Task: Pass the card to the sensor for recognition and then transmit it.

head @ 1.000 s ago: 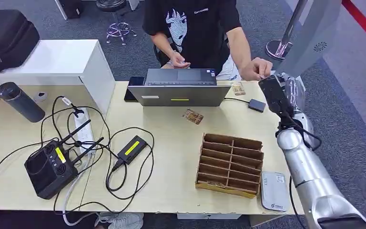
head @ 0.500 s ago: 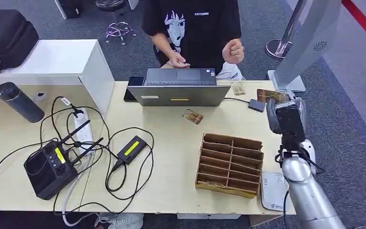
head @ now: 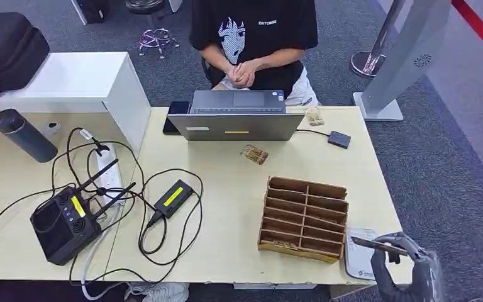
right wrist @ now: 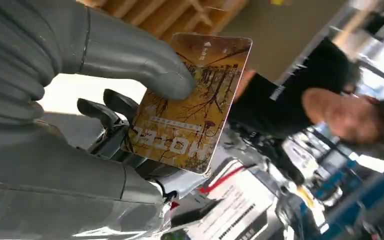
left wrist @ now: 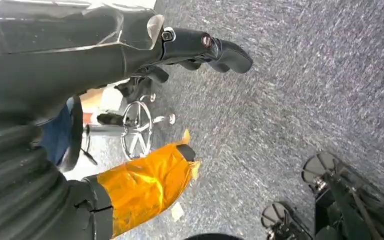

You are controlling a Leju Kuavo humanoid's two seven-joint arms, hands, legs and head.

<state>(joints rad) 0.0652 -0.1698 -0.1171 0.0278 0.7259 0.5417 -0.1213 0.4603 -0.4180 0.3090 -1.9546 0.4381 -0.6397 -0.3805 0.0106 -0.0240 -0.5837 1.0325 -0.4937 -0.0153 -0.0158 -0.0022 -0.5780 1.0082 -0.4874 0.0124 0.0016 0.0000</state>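
A brown-orange card [right wrist: 192, 105] printed with a tree pattern is pinched in my right hand [right wrist: 55, 115], the grey thumb [right wrist: 130, 60] on its face and dark fingers [right wrist: 100, 112] under it. In the head view my right hand [head: 405, 267] is low at the table's front right corner. It holds the card [head: 377, 245] roughly flat, edge-on, just above the right side of the white flat sensor [head: 357, 251]. My left hand [left wrist: 130, 60] hangs over grey carpet with its fingers [left wrist: 207, 47] stretched out and nothing in it.
A wooden divided box [head: 303, 217] stands just left of the sensor. Two more cards [head: 255, 153] [head: 314, 116] lie near the laptop [head: 236, 117]. A person [head: 251, 38] sits behind the table with hands clasped. Cables, a power strip [head: 108, 170] and a black controller [head: 63, 223] cover the left.
My right arm has swung down from the table's far right side to the front right corner, carrying the card. The person's hand has drawn back and now clasps the other.
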